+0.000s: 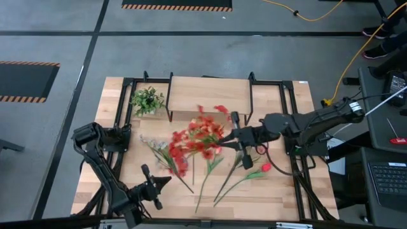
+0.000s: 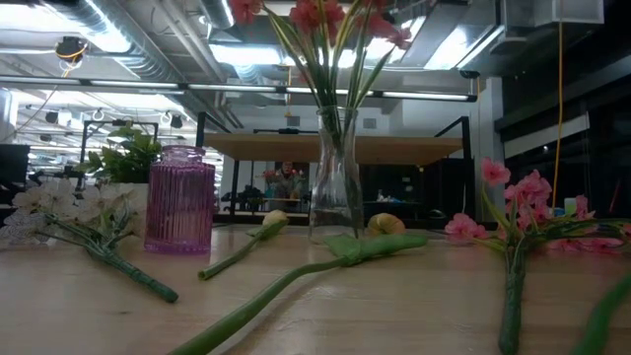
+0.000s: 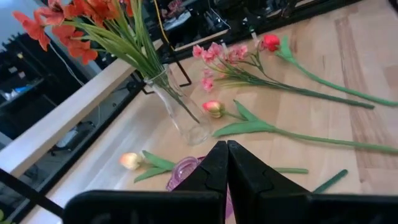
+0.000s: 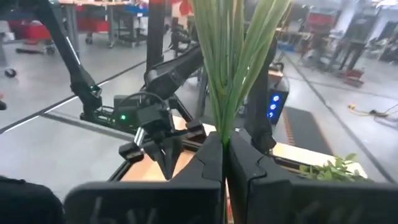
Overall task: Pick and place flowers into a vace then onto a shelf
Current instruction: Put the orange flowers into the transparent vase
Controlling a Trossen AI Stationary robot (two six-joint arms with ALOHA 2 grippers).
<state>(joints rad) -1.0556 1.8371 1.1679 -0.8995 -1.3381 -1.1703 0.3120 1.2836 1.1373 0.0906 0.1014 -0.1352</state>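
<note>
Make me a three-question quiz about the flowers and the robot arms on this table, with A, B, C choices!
1. Where does the bunch of red flowers stand?
A. In the clear glass vase
B. Flat on the shelf
C. In the purple jar

2. What colour is the ribbed jar?
A. Blue
B. Purple
C. Yellow

3. What is the right gripper doing?
A. Open above the leafy plant
B. Shut on nothing
C. Shut on the red flowers' stems

Answers:
1 A: the left wrist view shows the stems going down into the glass.
2 B: the low view shows it purple.
3 C: the right wrist view shows green stems pinched between its fingers.
</note>
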